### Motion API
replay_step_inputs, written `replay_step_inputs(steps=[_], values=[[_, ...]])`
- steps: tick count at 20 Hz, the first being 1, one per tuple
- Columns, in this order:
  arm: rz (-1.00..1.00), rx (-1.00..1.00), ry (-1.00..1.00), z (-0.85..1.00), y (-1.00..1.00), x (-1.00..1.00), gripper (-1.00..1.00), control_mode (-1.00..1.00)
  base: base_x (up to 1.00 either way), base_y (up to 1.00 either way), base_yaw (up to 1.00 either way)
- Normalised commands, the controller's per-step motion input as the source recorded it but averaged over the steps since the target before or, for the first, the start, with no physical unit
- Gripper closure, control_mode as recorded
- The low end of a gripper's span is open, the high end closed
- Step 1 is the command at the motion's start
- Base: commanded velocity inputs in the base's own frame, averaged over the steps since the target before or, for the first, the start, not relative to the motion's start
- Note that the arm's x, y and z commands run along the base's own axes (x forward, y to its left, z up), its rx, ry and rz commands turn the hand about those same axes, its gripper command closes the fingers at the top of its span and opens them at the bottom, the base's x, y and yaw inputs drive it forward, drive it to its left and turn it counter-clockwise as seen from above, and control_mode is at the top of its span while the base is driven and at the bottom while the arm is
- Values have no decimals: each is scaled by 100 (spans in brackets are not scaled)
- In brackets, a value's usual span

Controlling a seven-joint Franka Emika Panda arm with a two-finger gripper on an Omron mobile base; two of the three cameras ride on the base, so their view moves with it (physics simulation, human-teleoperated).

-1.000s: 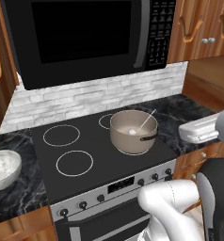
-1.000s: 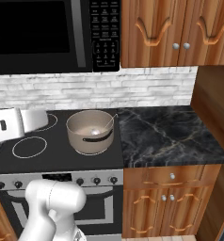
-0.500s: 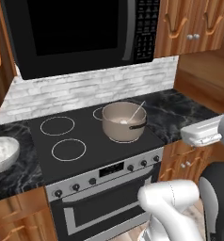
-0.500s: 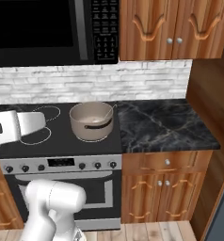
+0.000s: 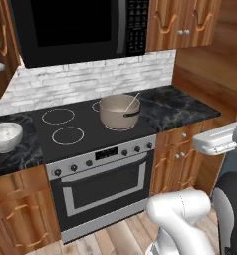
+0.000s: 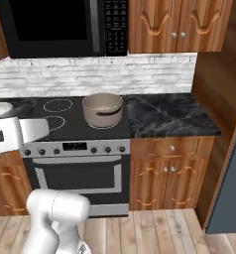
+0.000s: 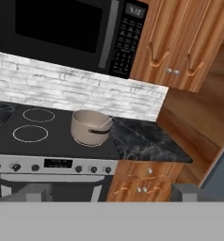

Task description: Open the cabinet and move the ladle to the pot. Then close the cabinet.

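ladle in pot, cabinet above right

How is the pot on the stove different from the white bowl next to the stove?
The pot is grey-brown metal with straight sides; the bowl is white, speckled and rounded. The pot stands on the black stovetop, on a front burner; the bowl sits on the dark marble counter to the stove's left. The pot has a thin ladle handle leaning out of it; nothing sticks out of the bowl. Both are round, upright and similar in width.
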Motion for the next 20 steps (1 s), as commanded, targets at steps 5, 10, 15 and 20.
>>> replay_step_inputs(steps=[5,10,15,20], values=[[0,0,0,0,0,0,-100,100,-50,63,2],[0,0,0,0,0,0,-100,100,-27,87,1],[0,0,0,0,0,0,-100,100,-4,88,1],[0,0,0,0,0,0,-100,100,0,82,0]])
